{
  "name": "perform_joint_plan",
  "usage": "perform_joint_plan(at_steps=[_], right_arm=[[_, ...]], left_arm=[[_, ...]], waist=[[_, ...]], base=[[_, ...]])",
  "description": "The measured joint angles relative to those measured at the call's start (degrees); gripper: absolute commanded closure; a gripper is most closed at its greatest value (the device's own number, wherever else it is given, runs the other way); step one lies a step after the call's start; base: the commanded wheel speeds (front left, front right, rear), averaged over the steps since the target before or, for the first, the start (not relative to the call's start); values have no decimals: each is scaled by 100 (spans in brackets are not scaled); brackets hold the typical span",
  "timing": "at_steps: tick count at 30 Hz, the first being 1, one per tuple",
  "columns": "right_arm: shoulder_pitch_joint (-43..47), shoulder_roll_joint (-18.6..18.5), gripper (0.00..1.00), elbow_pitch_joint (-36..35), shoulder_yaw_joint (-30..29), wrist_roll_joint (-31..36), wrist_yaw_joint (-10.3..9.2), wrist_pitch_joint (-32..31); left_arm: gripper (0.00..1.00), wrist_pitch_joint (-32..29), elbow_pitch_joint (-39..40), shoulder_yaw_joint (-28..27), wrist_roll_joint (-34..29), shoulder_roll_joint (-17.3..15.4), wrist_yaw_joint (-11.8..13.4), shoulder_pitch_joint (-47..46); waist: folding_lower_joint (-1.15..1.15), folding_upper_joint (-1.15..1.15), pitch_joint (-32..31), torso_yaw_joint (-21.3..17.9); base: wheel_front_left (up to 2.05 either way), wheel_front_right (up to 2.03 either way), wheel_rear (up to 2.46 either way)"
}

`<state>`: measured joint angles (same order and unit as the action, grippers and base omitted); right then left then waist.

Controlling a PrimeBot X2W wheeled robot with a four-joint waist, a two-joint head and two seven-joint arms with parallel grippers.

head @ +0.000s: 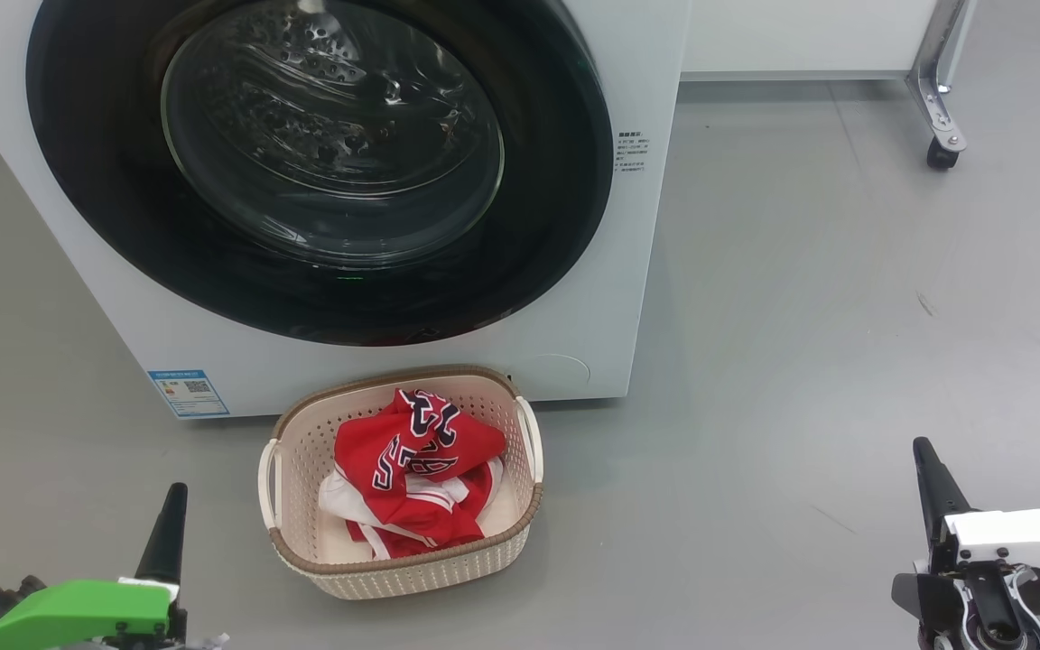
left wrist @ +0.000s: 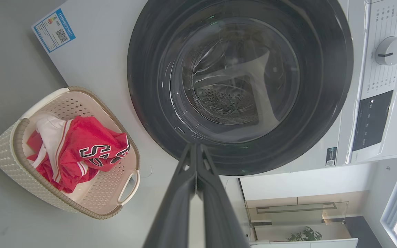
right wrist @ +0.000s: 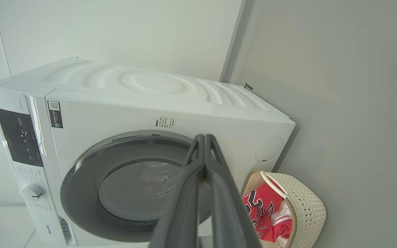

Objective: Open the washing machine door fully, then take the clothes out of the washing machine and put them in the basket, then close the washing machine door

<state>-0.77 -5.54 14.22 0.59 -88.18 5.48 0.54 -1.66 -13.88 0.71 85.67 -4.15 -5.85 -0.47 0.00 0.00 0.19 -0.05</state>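
Big white front-loading washing machine stands on grey floor. Its large round glossy black door w/ bulging clear glass window sits shut, flush to the front; steel perforated drum visible thru the glass. Small cream perforated plastic basket w/ brown woven-look rim & white side handles stands on the floor directly in front of the machine, just below the door; contact w/ machine front can't be told. Red clothes, incl. a jersey w/ navy-and-white lettering & white striped trim, lie bunched inside the basket. Left gripper, green housing, hangs low at robot's left, apart from the basket; its two long dark fingers are pressed together, nothing between them, pointing toward the door's lower rim. Right gripper, white housing, hangs low at robot's right, well apart from basket & machine; its fingers likewise pressed tight on nothing. Small blue label at machine's lower front corner; black text beside the door. Metal frame leg on a caster stands past the machine.
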Motion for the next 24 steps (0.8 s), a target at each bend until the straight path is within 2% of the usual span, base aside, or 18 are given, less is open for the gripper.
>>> perform_joint_plan(at_steps=[12,24], right_arm=[[-164,-48,100,31,-194,-835,97,-178],[-188,-49,100,75,-209,-855,101,-183]], left_arm=[[100,-135,-109,-119,918,-5,-60,-190],[100,-140,-143,-133,921,-9,-102,-202]], waist=[[0,0,1,6],[0,0,-1,6]], base=[[0,0,0],[0,0,0]])
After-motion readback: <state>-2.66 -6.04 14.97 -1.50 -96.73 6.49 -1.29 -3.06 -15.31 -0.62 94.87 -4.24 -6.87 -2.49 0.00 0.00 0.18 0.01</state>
